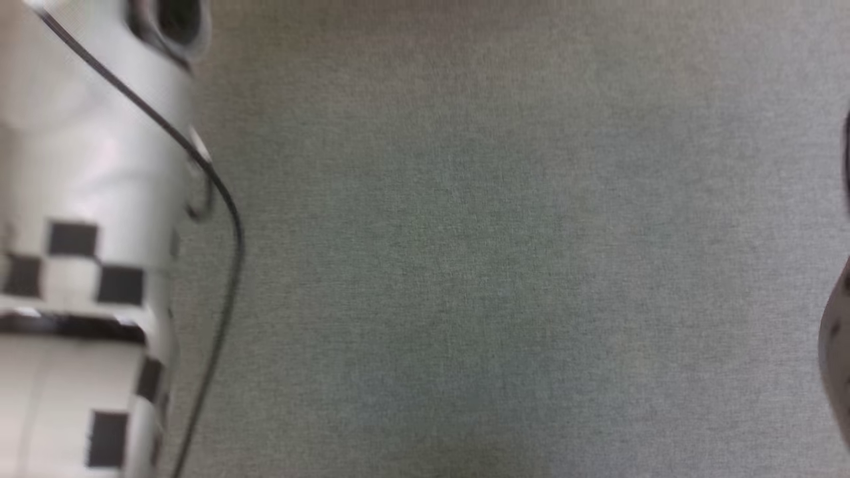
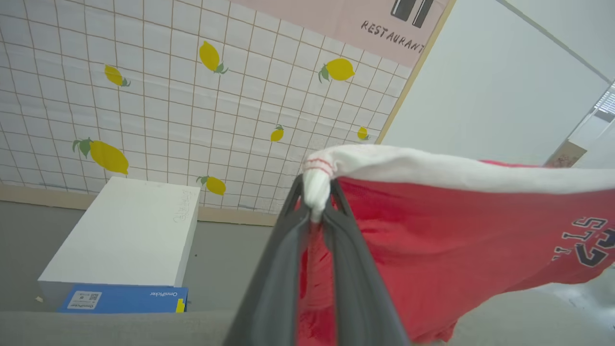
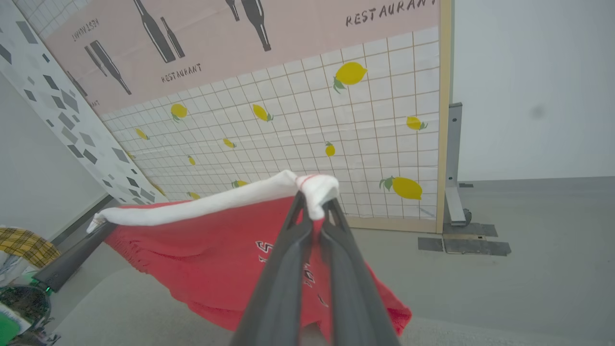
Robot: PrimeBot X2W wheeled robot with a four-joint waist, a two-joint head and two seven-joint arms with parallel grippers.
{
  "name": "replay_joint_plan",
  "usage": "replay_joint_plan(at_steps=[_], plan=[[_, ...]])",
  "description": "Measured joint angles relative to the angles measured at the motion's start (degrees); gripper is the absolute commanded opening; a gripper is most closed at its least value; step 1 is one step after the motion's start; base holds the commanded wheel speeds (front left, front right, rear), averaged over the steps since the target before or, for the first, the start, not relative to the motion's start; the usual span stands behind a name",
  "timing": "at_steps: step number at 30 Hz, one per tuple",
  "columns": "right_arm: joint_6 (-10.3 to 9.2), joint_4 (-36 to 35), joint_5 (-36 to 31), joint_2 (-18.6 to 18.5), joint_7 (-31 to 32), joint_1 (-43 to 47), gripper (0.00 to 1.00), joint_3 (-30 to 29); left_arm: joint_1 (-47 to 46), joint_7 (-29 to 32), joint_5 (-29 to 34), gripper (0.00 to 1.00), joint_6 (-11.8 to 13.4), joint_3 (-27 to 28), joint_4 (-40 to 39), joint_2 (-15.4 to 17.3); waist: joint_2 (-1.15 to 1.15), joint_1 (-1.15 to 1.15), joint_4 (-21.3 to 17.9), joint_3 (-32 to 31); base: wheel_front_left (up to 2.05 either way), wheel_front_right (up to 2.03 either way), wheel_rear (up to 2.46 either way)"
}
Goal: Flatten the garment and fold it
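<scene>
Garment [image 2: 432, 250], limp-looking red fabric shorts, hangs above grey desk [image 1: 465, 265]; left end effector [image 2: 317, 202] and right end effector [image 3: 314, 204] pinch its white band's ends.

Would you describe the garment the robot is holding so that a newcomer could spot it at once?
Start at the tiled wall panel printed with yellow lemons. In front of it, stretched in the air between the left pincer and the right pincer, each shut on a corner of its white edge, hangs the garment. It alone is bright red with lettering, unlike the yellow checked cloth.
</scene>
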Motion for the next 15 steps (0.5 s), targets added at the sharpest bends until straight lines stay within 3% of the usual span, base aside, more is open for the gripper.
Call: replay_joint_plan(at_steps=[8,15], plan=[[-0.01,-9.99,8.92,-1.97,0.38,24.88,0.00,3.65,19.80,-3.13,-8.35,0.00,-0.05,-7.86,-5.86,-0.10,0.00,0.00,0.96,-7.43,0.00,0.00,0.00],[-0.01,-18.15,11.88,-2.56,1.47,49.65,0.00,4.09,39.60,-3.55,-14.30,0.00,-0.05,-13.03,-11.63,0.90,0.00,-0.01,1.80,-15.56,0.00,0.00,0.00]])
